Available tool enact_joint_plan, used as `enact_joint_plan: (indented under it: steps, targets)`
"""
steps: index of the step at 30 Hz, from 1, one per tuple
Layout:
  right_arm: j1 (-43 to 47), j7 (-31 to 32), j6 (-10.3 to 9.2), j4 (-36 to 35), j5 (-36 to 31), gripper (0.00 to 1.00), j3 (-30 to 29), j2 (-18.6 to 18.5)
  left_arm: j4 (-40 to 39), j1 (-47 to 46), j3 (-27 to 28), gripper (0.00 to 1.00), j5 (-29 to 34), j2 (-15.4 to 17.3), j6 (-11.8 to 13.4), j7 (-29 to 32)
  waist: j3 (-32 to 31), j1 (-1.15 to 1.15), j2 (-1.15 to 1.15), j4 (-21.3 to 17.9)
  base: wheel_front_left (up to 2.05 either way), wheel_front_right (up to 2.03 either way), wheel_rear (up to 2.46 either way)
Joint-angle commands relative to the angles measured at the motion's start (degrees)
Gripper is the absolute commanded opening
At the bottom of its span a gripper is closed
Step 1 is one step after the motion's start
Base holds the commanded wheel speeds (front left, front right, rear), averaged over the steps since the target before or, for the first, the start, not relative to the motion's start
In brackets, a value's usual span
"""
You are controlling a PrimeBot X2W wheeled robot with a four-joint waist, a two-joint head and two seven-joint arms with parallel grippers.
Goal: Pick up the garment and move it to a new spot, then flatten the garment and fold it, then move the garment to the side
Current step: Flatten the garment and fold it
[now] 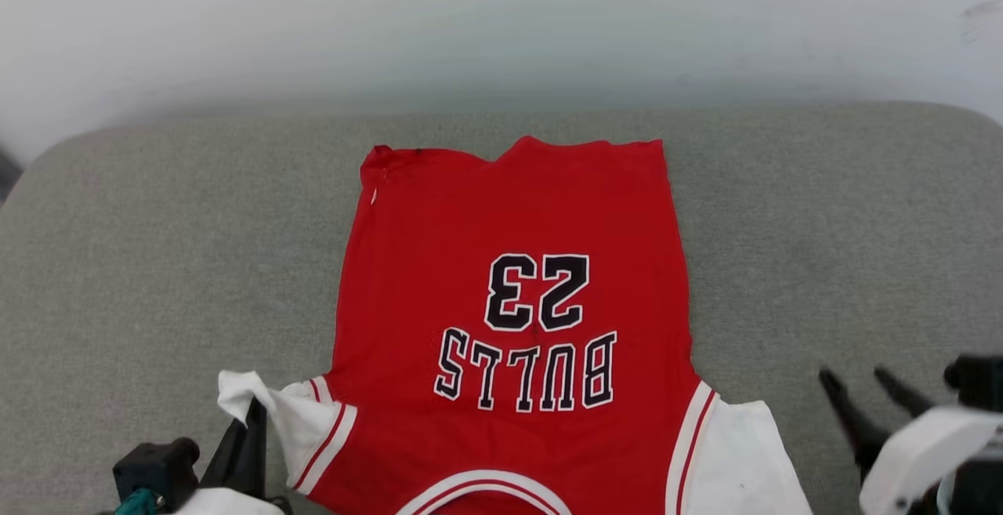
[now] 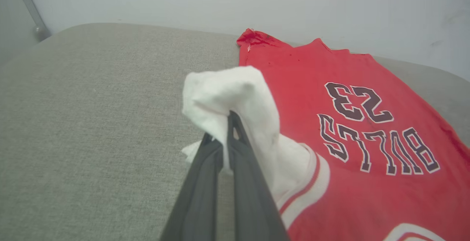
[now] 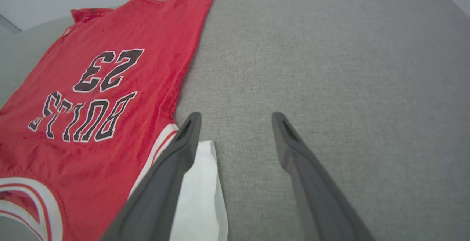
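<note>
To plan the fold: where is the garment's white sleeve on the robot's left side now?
The white sleeve is at the head view's lower left, bunched in the shut left pincer, beside the red body of the garment on the grey cushion.

The red shirt (image 1: 517,295) bears black, white-edged lettering "BULLS" with the number "23" above it, upside down in head view.

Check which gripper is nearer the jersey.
Left. The left gripper is shut on a white sleeve of the jersey, bunching it. The right gripper is open, off to the side of the other sleeve, over the cushion.
</note>
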Motion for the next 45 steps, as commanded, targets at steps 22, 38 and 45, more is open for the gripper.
enact_joint_plan:
  steps: [22, 38, 45]
  targets:
    - [-57.2, 14.6, -0.03, 40.5, 1.3, 1.0, 0.6, -6.6, -1.6, -19.8, -7.2, 0.0, 3.8, -4.8, -6.0, -4.8, 20.1, 0.0, 0.0, 14.4, 0.0, 0.0, 0.0]
    - [-68.1, 22.6, -0.06, 57.4, -8.6, 1.0, -5.7, -8.0, 0.9, -25.2, -9.5, 0.0, 4.5, -8.9, -9.5, -6.7, 26.0, 0.0, 0.0, 20.6, 0.0, 0.0, 0.0]
    - [-67.6, 25.1, -0.03, 60.2, -10.5, 0.0, -8.5, -6.0, 2.3, -24.9, -9.2, 0.0, 5.1, -9.8, -10.3, -7.0, 25.3, 0.0, 0.0, 21.0, 0.0, 0.0, 0.0]
